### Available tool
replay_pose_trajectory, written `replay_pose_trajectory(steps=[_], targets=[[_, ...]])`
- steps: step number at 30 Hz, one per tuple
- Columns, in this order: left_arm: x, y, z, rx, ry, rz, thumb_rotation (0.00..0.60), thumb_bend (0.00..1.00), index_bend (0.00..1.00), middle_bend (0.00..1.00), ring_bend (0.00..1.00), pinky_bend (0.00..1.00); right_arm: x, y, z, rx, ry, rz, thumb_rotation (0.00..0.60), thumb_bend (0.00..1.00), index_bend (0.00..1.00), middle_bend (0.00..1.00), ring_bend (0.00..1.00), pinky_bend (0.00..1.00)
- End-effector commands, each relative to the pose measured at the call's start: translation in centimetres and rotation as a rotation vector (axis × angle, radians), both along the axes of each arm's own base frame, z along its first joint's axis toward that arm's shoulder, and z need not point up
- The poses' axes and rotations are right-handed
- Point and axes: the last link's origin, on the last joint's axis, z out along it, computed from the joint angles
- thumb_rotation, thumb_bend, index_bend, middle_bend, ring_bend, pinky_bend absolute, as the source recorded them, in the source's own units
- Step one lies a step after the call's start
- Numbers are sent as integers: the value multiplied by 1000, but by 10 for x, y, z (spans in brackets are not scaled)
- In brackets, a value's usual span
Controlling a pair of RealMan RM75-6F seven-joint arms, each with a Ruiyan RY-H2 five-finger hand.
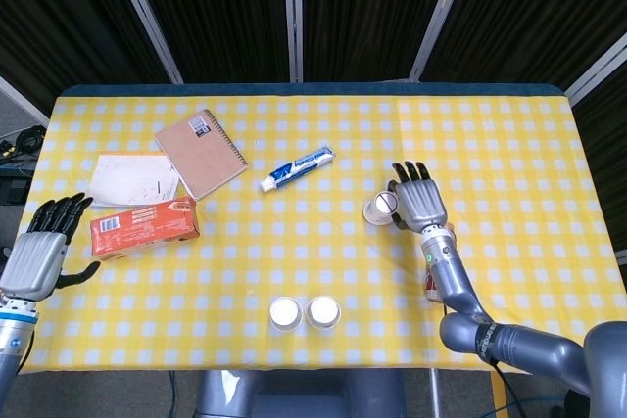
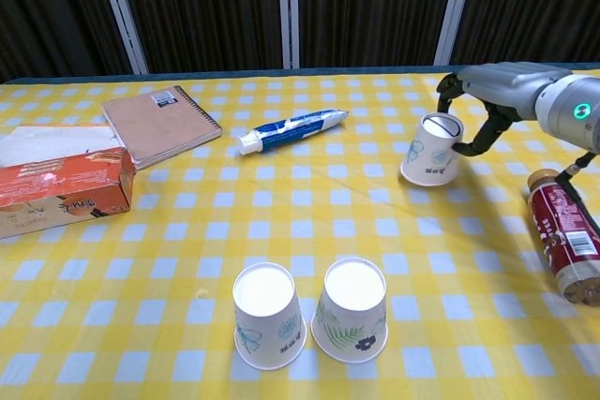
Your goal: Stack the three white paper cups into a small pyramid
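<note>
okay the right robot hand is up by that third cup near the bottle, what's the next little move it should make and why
Probably close the right robot hand on the third cup and lift it. Its fingers curl around the cup's top, and the cup looks tilted, not clearly gripped. The two base cups already stand upside down side by side at the table's near edge, awaiting the top one.
</note>
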Motion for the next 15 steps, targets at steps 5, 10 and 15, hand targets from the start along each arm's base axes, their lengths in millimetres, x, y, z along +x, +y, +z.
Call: replay_pose_trajectory(steps=[5, 10, 15], targets=[[-4, -2, 6, 20, -2, 16, 600, 250, 0, 0, 0, 0, 7, 32, 35, -11, -83, 61, 600, 294, 467, 88, 0, 0], [-5, -4, 8, 30, 3, 23, 600, 250, 0, 0, 0, 0, 21, 56, 55, 2, -159, 112, 600, 293, 468, 88, 0, 0], [-4, -6, 10, 26, -2, 21, 600, 250, 0, 0, 0, 0, 42, 80, 71, 32, -210, 201, 600, 294, 472, 88, 0, 0]])
